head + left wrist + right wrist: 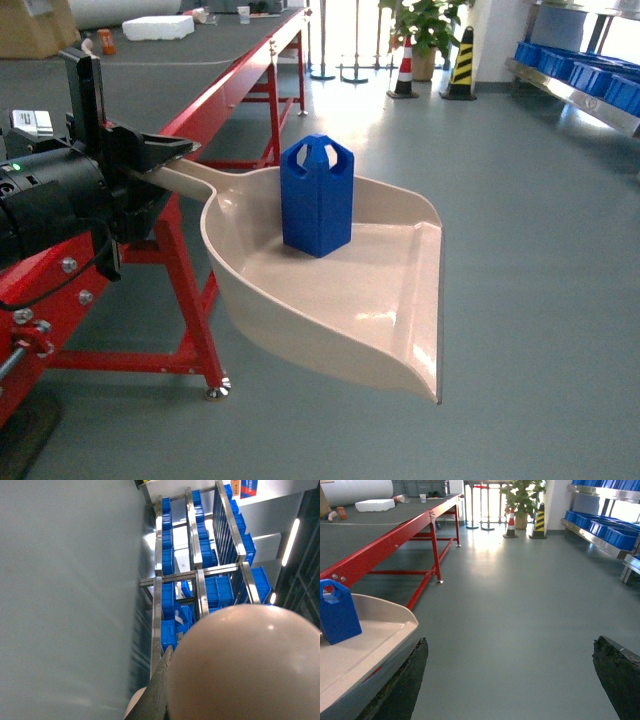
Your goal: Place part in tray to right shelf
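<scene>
The left gripper pinches the tray by its handle. The part stands upright inside the tray. The right shelf is well apart from the tray, off to its right. The right gripper is spread wide and holds nothing.

Bright daylight from the far doorway, washing out the floor there in head and right wrist views. Soft glare patches on the tray. Sharp focus in the head view; tray underside blurred close in the left wrist view.
</scene>
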Available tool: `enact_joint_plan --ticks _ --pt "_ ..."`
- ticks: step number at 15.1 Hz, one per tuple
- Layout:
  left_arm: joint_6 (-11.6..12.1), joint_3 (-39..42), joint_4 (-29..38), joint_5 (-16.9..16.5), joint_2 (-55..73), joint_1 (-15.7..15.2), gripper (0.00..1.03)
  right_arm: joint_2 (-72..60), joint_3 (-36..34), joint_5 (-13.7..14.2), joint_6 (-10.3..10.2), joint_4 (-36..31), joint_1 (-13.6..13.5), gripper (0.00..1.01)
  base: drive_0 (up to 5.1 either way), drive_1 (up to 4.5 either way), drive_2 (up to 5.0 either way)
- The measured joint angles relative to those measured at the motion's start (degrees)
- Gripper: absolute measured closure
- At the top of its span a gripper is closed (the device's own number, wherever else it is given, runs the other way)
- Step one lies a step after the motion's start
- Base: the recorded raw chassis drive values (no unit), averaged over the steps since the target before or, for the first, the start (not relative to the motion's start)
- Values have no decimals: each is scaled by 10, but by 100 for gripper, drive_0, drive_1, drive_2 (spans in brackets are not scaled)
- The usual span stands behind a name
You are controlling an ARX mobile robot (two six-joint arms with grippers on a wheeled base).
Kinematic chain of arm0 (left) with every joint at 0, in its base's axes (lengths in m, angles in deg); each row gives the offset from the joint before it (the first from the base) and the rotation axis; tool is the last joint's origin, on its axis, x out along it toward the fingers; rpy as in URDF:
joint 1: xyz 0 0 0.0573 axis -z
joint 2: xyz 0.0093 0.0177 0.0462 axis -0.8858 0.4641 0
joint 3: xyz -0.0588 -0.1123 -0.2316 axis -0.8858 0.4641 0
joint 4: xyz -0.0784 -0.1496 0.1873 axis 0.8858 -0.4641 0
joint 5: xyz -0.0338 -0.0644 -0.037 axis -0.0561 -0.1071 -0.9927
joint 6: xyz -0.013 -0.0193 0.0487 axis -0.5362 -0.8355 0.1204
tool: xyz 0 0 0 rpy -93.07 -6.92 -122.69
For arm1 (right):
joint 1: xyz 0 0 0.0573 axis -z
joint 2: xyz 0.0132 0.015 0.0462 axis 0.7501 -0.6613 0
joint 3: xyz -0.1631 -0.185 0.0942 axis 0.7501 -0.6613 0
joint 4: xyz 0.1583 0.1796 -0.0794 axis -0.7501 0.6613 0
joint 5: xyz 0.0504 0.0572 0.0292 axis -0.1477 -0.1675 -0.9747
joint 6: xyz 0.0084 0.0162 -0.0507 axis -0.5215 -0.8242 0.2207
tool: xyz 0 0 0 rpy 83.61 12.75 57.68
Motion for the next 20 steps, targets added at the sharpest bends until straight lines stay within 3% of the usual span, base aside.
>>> enact_joint_plan --ticks 13,16,20 --pt "0 0 -2 0 0 0 89 2 0 0 0 0 0 3 493 -169 -308" --pt "0 0 1 -3 0 9 89 0 0 3 0 1 1 3 0 0 0" --pt "0 4 -5 -1 0 1 89 1 0 2 0 1 1 3 22 423 -379"
